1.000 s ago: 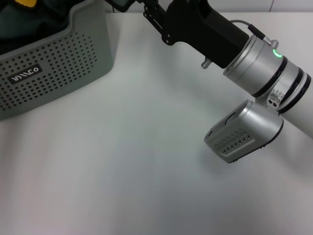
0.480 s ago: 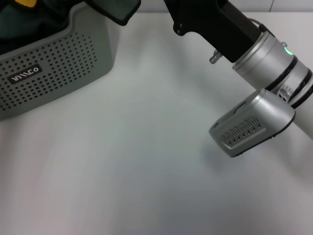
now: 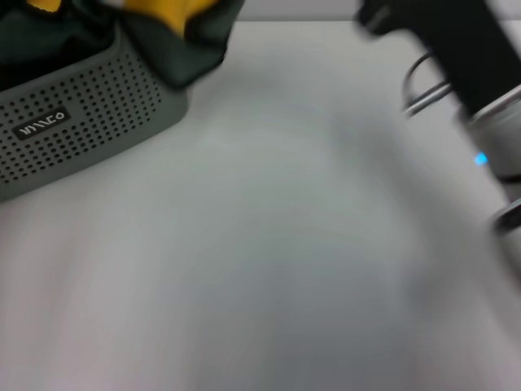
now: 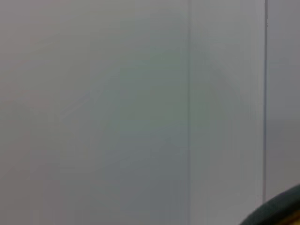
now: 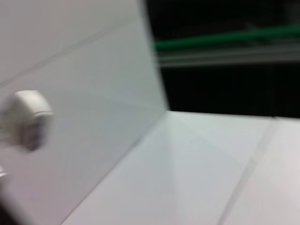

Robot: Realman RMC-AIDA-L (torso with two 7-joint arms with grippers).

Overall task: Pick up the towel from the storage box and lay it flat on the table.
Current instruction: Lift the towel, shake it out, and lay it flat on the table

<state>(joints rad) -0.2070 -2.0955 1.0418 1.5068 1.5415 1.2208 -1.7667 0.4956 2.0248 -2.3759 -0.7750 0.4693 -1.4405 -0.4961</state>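
Now hanging in front of the box [image 3: 89,106] rim at the back left of the worktop [image 3: 260,261]: dark green towel with yellow parts, a second ago barely showing. Right arm [image 3: 468,61] swung further right and up, blurred. Jaws of both arms out of view, state impossible to tell. Probably mid-lift, whether the towel is clear yet can't be told.
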